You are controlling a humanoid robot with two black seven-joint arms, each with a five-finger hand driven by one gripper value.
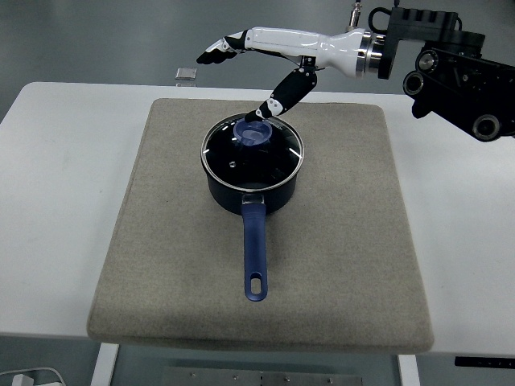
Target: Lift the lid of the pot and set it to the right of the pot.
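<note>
Your right hand (269,60) reached in from the upper right, above the far part of the grey mat (354,241), with its fingers (221,47) stretched out flat toward the left and its thumb (282,92) angled down toward the pot; it was open and held nothing. The thumb tip sat just beside the blue knob (255,133) of the pot lid (253,153), though you could not tell from this view whether it touched. The lid, glass with a metal rim, lay seated on the dark blue pot (253,189), which stood near the middle of the mat. The pot's blue handle (255,253) pointed toward the near edge of the white table (56,201). A small grey square object (186,73) lay beyond the table's far edge, left of the hand.
</note>
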